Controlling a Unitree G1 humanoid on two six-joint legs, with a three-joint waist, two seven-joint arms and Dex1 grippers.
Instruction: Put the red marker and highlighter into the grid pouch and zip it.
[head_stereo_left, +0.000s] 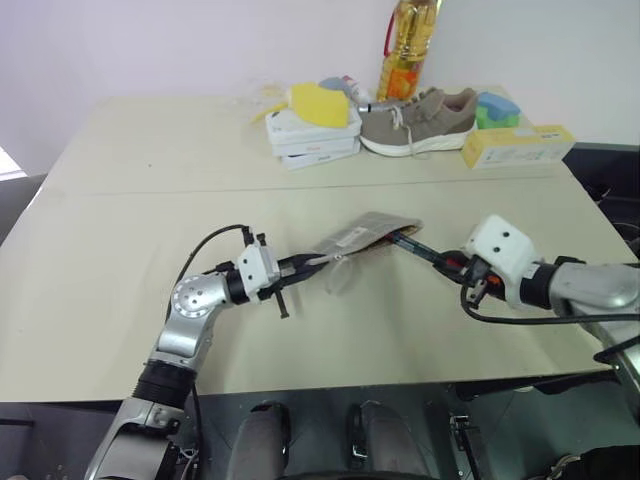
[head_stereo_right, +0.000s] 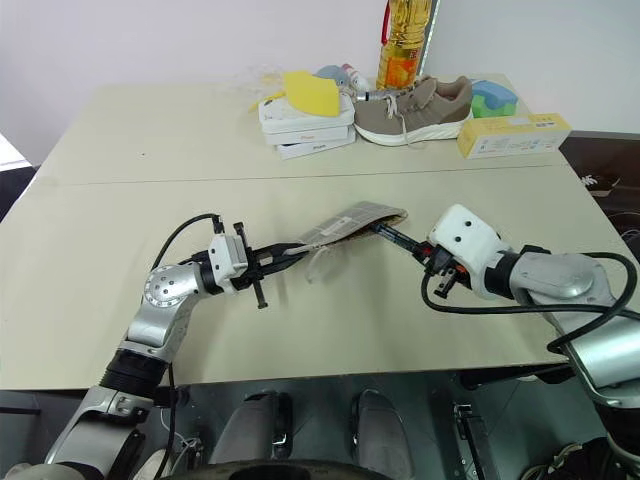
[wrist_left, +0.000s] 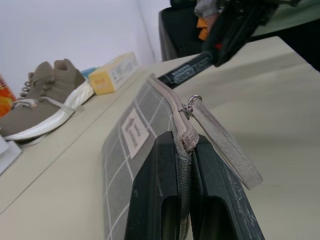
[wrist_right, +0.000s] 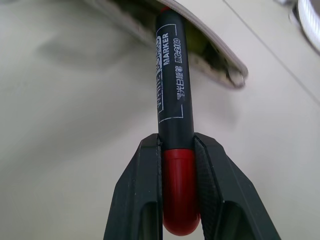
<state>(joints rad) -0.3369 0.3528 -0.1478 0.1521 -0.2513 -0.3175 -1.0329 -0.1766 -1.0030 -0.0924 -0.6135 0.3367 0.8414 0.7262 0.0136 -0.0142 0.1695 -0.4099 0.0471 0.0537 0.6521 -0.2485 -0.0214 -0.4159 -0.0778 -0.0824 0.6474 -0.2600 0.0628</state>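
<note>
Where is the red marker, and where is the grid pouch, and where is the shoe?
red marker (wrist_right: 172, 100), right wrist view, on its black barrel with the white lettering.
grid pouch (wrist_left: 131, 134), left wrist view, on its small white label.
shoe (head_stereo_left: 425, 118), left eye view, on its grey side.

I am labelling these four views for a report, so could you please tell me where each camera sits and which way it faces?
Left eye view: on the head, looking forward and down over the table; both arms show, holding the grid pouch and the red marker.
Right eye view: beside it, same scene, with the sneaker at the far edge.
Left wrist view: looks along the left gripper, shut on the pouch's edge.
Right wrist view: looks along the right gripper, whose fingers clamp the marker's red end.
Shared: both wrist views show the marker entering the pouch.
</note>
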